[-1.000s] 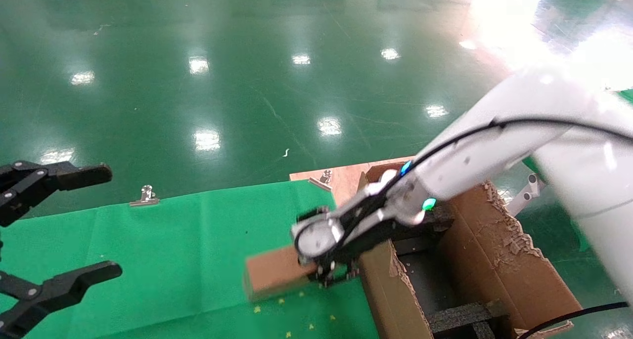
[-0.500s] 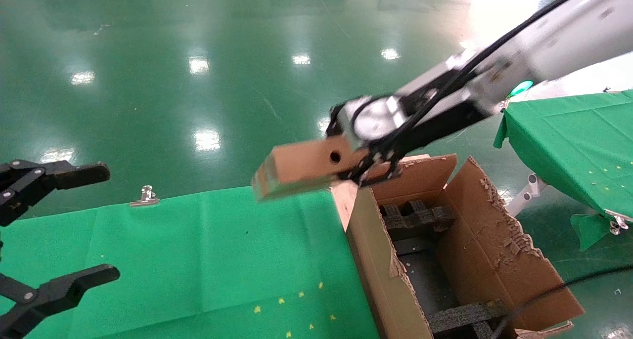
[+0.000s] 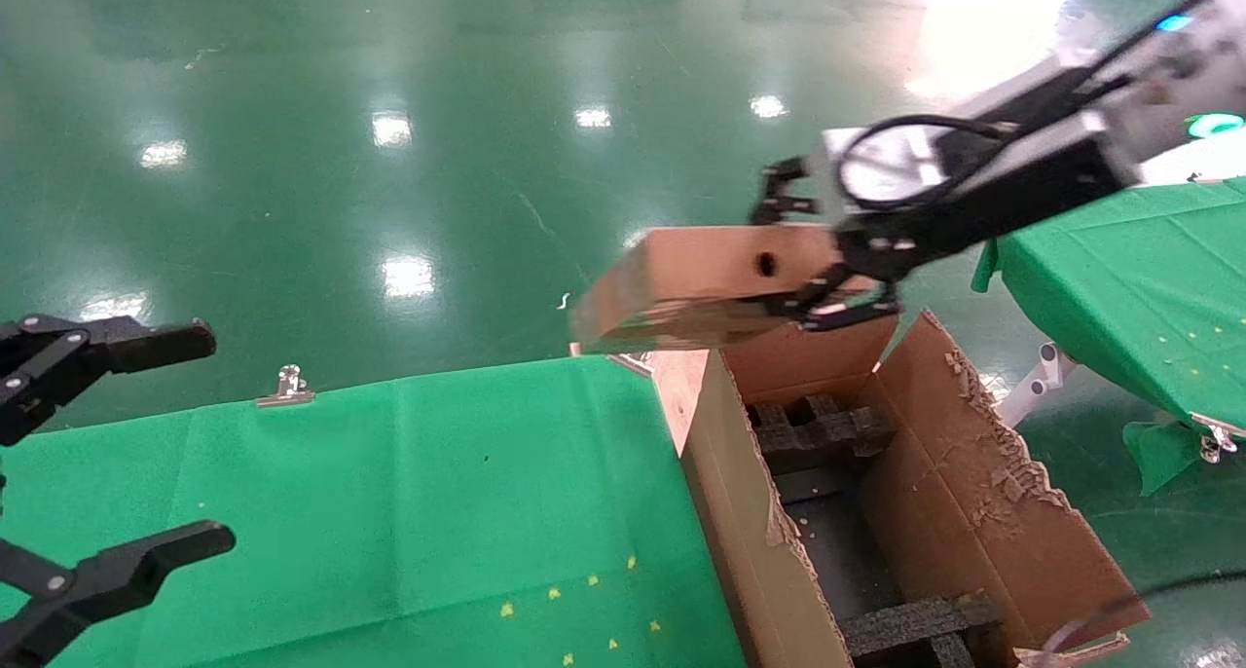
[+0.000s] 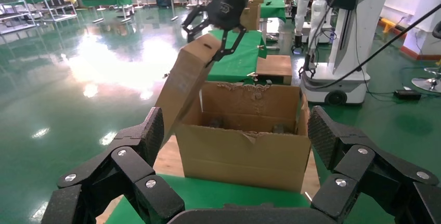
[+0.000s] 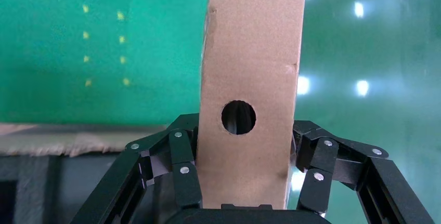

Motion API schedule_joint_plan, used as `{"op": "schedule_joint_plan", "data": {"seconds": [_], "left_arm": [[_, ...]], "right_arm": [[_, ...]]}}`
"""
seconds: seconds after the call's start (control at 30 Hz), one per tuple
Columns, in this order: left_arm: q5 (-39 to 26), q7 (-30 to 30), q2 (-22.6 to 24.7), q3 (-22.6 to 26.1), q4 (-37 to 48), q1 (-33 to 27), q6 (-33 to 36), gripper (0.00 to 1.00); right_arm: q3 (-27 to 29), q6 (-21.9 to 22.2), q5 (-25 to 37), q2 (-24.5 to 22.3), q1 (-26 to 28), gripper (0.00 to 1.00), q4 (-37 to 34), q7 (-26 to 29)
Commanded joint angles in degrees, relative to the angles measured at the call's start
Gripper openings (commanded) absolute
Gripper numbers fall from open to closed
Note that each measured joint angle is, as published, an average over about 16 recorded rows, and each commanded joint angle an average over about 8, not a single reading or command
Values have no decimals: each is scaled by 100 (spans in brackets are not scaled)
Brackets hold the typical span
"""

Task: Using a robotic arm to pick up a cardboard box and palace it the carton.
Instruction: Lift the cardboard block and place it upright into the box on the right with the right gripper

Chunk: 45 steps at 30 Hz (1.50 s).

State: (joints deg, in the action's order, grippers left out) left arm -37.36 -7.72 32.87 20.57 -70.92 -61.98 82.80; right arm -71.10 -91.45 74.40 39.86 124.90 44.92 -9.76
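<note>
The cardboard box (image 3: pixel 706 283) hangs in the air, clear of the table, above the far left corner of the carton (image 3: pixel 983 512). I hold it by 1 end, so its long body sticks out to my left past the carton's edge and over the far edge of the green cloth (image 3: pixel 389 512). A small round hole (image 5: pixel 238 117) shows in the face turned up toward my head.

My right gripper (image 3: pixel 827 283) is clamped on that end of the box, fingers (image 5: pixel 182 164) pressed against both broad sides. My right arm (image 3: pixel 1100 128) reaches in from the upper right, its ring light glowing green.

The carton stands open just beside the cloth-covered table, touching its right edge. Its flaps are torn and ragged, and black foam pieces (image 3: pixel 818 425) lie inside.

My left gripper (image 3: pixel 97 454) sits at the left edge of the table, its 2 fingers spread wide with nothing between them. A metal clip (image 3: pixel 285 386) pins the cloth at its far edge.
</note>
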Motion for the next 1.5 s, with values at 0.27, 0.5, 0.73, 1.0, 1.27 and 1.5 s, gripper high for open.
{"op": "schedule_joint_plan", "data": {"seconds": [0.27, 0.5, 0.73, 1.0, 1.27, 1.5], "left_arm": [[0, 0, 0, 0, 0, 0, 0, 100], [0, 0, 0, 0, 0, 0, 0, 100], [0, 0, 0, 0, 1, 1, -1, 100], [1, 0, -1, 0, 1, 1, -2, 100], [1, 0, -1, 0, 1, 2, -2, 100], [1, 1, -1, 0, 1, 1, -2, 100]], "right_arm": [[-855, 14, 53, -722, 516, 0, -517, -240], [-1395, 34, 126, -1082, 661, 0, -936, -419], [-1689, 51, -73, -1246, 599, 0, -1238, -462], [-1723, 82, -137, -1258, 573, 0, -1277, -443], [-1734, 206, -361, -1303, 384, 0, -1462, 185], [-1813, 415, -633, -1443, -2, 0, -1721, 1584]]}}
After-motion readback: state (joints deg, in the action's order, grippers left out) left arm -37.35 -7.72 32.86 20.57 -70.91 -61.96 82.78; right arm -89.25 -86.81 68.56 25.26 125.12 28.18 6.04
